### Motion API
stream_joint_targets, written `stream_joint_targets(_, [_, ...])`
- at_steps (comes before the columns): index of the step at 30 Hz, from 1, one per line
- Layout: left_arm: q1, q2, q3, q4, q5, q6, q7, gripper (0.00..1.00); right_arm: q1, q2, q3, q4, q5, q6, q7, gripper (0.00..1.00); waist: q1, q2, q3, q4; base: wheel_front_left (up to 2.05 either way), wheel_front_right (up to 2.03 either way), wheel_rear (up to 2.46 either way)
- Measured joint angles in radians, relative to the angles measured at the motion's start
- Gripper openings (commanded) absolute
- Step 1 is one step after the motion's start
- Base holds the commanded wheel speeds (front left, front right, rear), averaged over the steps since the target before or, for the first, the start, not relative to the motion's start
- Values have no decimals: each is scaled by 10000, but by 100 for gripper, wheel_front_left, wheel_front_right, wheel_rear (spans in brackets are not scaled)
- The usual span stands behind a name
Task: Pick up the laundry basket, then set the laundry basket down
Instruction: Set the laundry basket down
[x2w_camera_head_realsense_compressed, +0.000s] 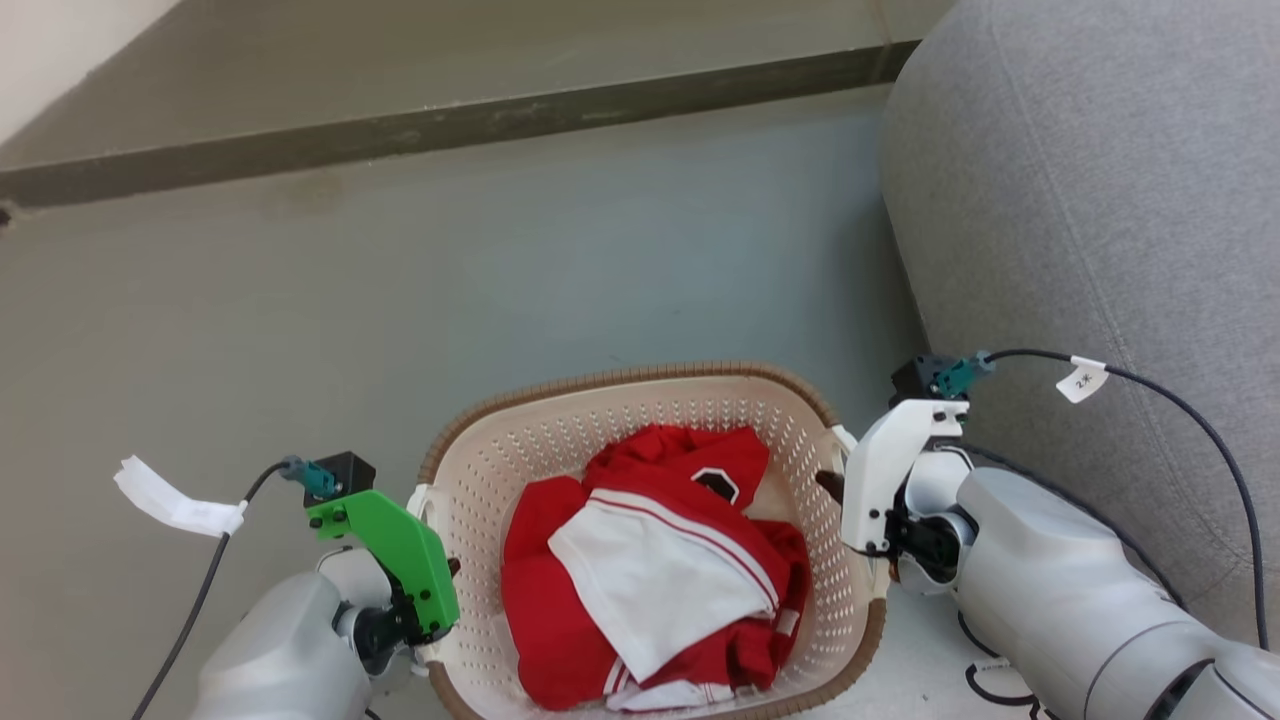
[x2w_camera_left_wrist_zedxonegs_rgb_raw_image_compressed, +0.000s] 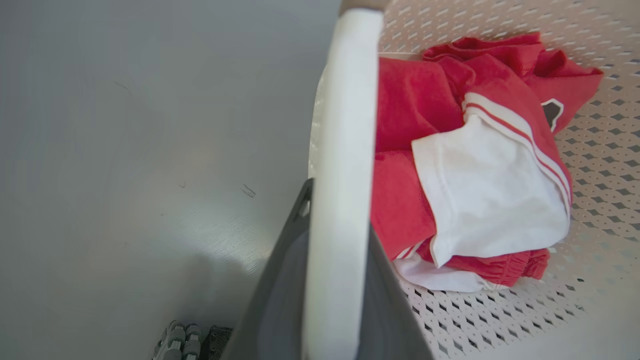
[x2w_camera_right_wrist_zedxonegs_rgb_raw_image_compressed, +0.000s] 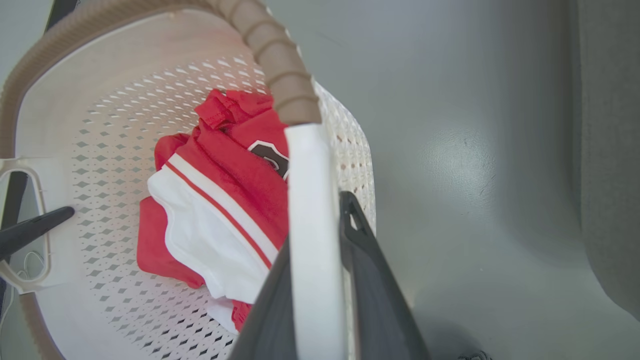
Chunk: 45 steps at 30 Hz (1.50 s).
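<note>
Left arm: pale forearm came up from the lower left, its green wrist cover (x2w_camera_head_realsense_compressed: 395, 545) beside the basket's left side.
Left gripper (x2w_camera_left_wrist_zedxonegs_rgb_raw_image_compressed: 340, 210): dark fingers clamped either side of the white left handle (x2w_camera_left_wrist_zedxonegs_rgb_raw_image_compressed: 345, 125).
Right arm: forearm reached in from the lower right, white wrist cover (x2w_camera_head_realsense_compressed: 885, 470) at the right side.
Right gripper (x2w_camera_right_wrist_zedxonegs_rgb_raw_image_compressed: 317, 220): pinched around the white right handle (x2w_camera_right_wrist_zedxonegs_rgb_raw_image_compressed: 307, 175).
Laundry basket (x2w_camera_head_realsense_compressed: 620, 378): between both arms, holding red-and-white clothes (x2w_camera_head_realsense_compressed: 650, 560); whether it was lifted, cannot tell.
Surface: smooth grey floor (x2w_camera_head_realsense_compressed: 500, 280).
Room: grey sofa (x2w_camera_head_realsense_compressed: 1080, 200) to the right, dark step edge (x2w_camera_head_realsense_compressed: 450, 125) beyond.
</note>
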Motion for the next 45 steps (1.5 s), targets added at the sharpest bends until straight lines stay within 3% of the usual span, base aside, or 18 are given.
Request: stream_joint_targets(45, [-1910,602,-90,-1367,36,2,-2345,0,-2026,25,-125,167,-349,98,-3158,0,1,0,4392,232,0,0,0])
